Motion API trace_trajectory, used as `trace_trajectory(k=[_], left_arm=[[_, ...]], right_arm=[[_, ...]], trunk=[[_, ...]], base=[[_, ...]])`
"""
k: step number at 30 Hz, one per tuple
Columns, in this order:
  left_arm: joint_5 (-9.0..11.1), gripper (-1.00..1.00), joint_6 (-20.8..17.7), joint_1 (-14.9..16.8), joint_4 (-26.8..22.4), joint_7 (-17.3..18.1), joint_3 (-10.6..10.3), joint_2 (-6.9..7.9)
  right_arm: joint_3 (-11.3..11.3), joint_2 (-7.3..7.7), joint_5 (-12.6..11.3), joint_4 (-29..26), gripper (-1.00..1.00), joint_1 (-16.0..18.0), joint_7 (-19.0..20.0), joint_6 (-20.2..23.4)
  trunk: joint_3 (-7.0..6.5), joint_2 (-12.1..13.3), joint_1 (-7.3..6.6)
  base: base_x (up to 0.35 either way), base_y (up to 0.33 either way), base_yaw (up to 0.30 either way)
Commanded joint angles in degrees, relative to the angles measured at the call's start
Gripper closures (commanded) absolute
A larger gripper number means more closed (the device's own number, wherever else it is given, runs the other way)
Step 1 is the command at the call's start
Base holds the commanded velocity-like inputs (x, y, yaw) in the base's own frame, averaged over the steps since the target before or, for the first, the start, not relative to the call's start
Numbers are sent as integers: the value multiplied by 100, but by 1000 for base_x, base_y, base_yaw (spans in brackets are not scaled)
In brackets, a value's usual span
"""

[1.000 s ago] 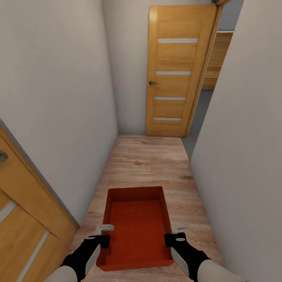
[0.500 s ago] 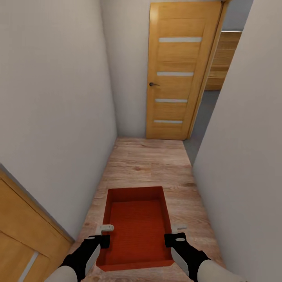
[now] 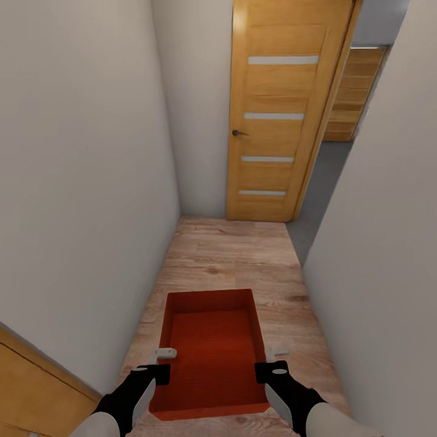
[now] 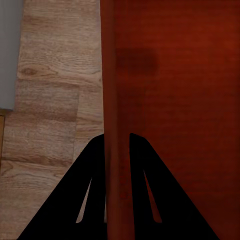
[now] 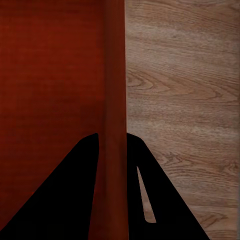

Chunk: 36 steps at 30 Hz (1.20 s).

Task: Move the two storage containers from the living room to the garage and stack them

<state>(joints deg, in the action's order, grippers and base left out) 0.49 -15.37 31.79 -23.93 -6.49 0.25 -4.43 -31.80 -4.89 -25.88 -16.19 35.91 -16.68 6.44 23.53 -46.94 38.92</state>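
container (image 3: 209, 352) | near wall cut off; both tools clamp side walls

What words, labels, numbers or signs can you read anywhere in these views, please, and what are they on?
There are none to read.
The storage container, gripped by the left gripper and right gripper, is plain orange-red.
The wooden door carries only pale glass strips and a handle.
The walls and plank floor are unmarked.

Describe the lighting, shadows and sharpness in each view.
Head view: flat, even light, no glare, only soft shading inside the storage container; slightly soft render. Left wrist view: left gripper fingers in pure black silhouette, a dark patch on the container's inside bottom. Right wrist view: right gripper likewise black, wood floor grain sharp.
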Motion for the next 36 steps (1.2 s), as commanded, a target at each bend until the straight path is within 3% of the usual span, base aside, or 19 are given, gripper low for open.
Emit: trace_trajectory(k=[1, 36], left_arm=[[-136, 100, -45, 3, -24, -63, 19, 4], [-133, 100, -45, 1, -16, -63, 19, 9]], right_arm=[[-54, 102, -22, 11, 100, 4, -118, 42], [-54, 102, -22, 11, 100, 4, -116, 42]], trunk=[[6, -5, 4], [6, -5, 4]], base=[[323, 0, 0], [323, 0, 0]])
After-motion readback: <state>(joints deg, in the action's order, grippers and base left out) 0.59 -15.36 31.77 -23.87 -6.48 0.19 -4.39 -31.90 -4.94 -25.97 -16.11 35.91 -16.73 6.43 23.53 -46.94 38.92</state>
